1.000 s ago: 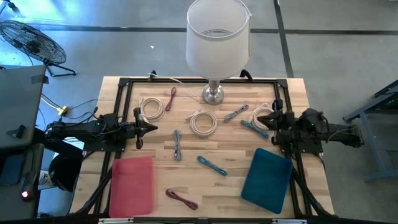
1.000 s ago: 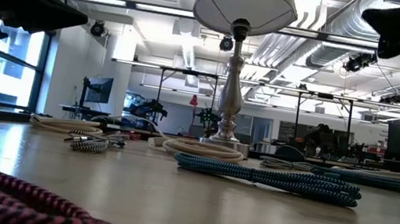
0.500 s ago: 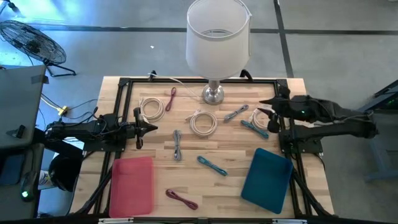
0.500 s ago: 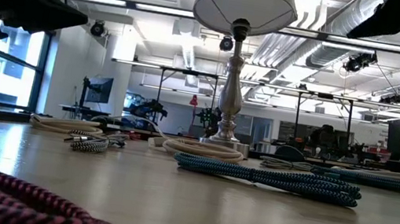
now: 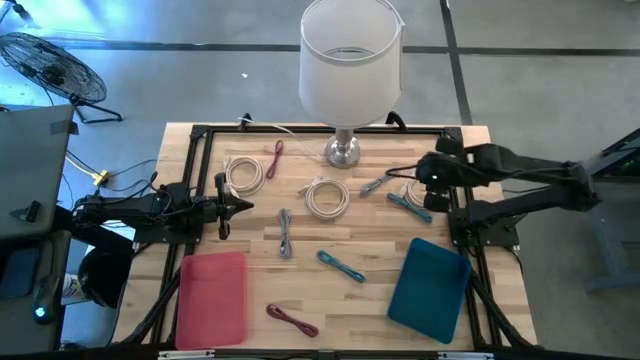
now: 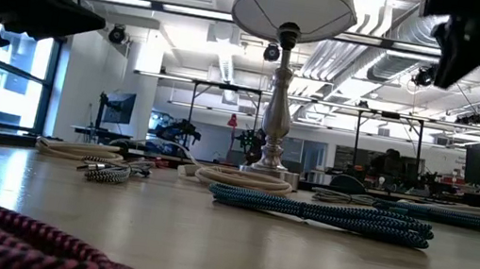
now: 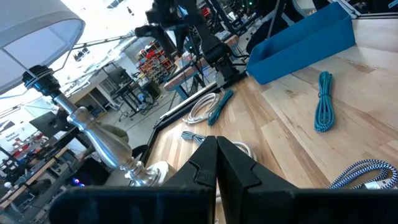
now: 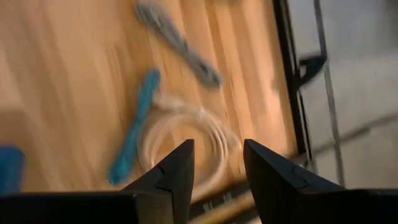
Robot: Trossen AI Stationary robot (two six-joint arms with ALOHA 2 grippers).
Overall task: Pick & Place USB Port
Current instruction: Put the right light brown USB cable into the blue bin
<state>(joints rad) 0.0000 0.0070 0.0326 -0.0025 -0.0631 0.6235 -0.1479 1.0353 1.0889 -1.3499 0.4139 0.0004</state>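
On the wooden table (image 5: 300, 230), at its far edge, stands a lamp (image 5: 350, 60) with a big white shade and a silver base. Nearer to the front lie two flat containers: a blue bin (image 5: 428, 290) on the right side and a pink bin (image 5: 212, 296) on the left side, and both show nothing inside. Between and behind them the USB cables are spread on the wood, none of them in a bin: a white coil (image 5: 326, 197) in the middle, a second white coil (image 5: 244, 175) at the left, a third white coil (image 5: 420, 186) at the right, a teal cable (image 5: 341, 266) between the two bins, a dark red cable (image 5: 291, 319) near the front edge, a grey cable (image 5: 286, 232), and a red cable (image 5: 275, 158) near the lamp. The right gripper (image 5: 425, 170) hangs above the third white coil with its fingers (image 8: 177, 171) apart and holds nothing. The left gripper (image 5: 222, 207) waits at the left side of the table, its fingers pressed together and empty.
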